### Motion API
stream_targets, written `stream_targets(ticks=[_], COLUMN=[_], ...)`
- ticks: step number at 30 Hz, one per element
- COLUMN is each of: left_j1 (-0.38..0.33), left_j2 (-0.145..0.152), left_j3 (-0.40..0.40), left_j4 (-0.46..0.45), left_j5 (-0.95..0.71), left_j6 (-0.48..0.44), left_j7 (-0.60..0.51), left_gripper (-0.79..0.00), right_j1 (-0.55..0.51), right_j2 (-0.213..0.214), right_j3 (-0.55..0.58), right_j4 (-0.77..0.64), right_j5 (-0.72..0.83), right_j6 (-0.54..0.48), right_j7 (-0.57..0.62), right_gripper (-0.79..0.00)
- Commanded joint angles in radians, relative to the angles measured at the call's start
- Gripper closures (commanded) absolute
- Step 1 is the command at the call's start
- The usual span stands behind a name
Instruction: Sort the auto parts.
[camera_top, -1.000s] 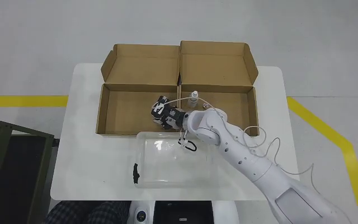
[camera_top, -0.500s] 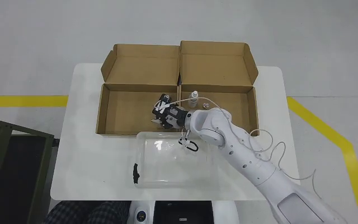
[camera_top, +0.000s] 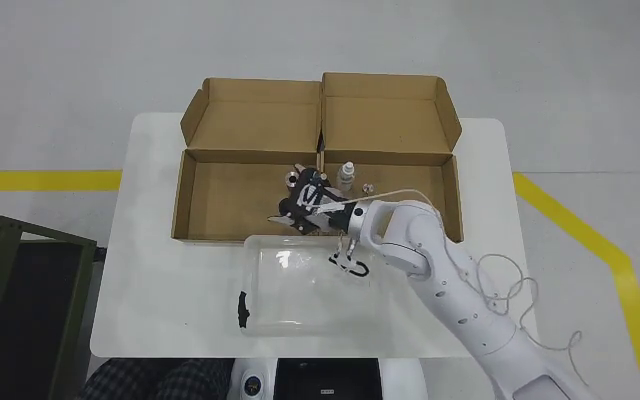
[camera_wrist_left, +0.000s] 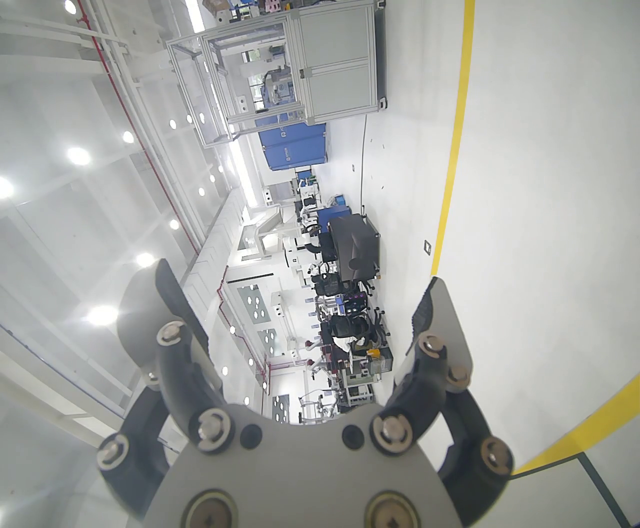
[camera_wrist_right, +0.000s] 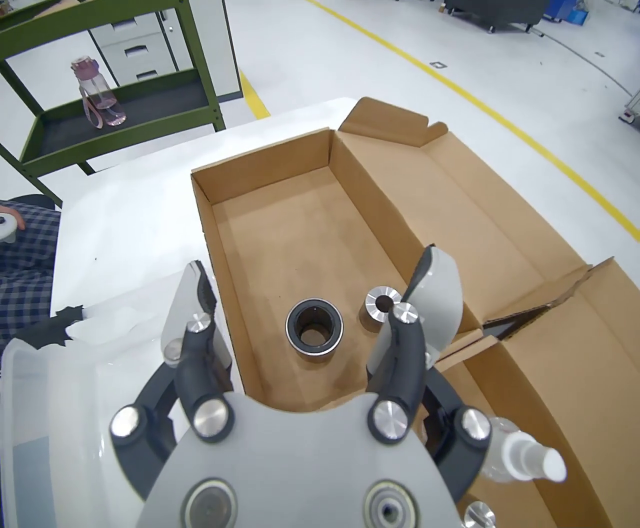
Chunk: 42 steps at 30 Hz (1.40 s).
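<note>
My right gripper (camera_wrist_right: 316, 272) stands open above the right end of the left cardboard box (camera_wrist_right: 280, 220), nothing between its fingers. On the box floor beneath it lie a black ring bearing (camera_wrist_right: 314, 327) and a small silver cylinder (camera_wrist_right: 381, 305). From above, the right gripper (camera_top: 300, 198) covers the ring bearing inside that left box (camera_top: 215, 200). The right box (camera_top: 420, 190) holds a white spray bottle (camera_top: 346, 176) and a small silver piece (camera_top: 368, 186). My left gripper (camera_wrist_left: 300, 290) is open and empty, aimed at the room, away from the table.
A clear plastic bin (camera_top: 300, 300) sits in front of the boxes, by the table's near edge. A black jagged part (camera_top: 241, 308) lies at its left side. Both box lids stand open at the back. A green shelf (camera_wrist_right: 125, 95) stands to the left of the table.
The right arm's wrist has turned and shifted slightly right and back over the left box; its elbow swung right. The boxes and the bin have not moved.
</note>
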Motion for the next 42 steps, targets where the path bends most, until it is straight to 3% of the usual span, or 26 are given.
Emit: stream_targets(ticks=[1, 8, 21, 31, 42], left_j1=[0.0, 0.0, 0.0, 0.0, 0.0], left_j2=[0.0, 0.0, 0.0, 0.0, 0.0], left_j3=[0.0, 0.0, 0.0, 0.0, 0.0], left_j4=[0.0, 0.0, 0.0, 0.0, 0.0], left_j5=[0.0, 0.0, 0.0, 0.0, 0.0], left_j6=[0.0, 0.0, 0.0, 0.0, 0.0], left_j7=[0.0, 0.0, 0.0, 0.0, 0.0], left_gripper=[-0.785, -0.785, -0.785, -0.785, -0.785], right_j1=[-0.043, -0.201, -0.461, -0.65, -0.794], right_j2=[0.011, 0.048, 0.091, 0.108, 0.115], right_j3=[0.038, 0.181, 0.425, 0.596, 0.683], right_j4=[-0.04, -0.161, -0.254, -0.286, -0.301], right_j5=[-0.02, -0.124, -0.192, -0.197, -0.203], right_j6=[-0.006, -0.019, 0.017, 0.084, 0.123], right_j7=[-0.026, -0.146, -0.326, -0.461, -0.583], right_gripper=[-0.65, -0.699, -0.785, -0.785, -0.785])
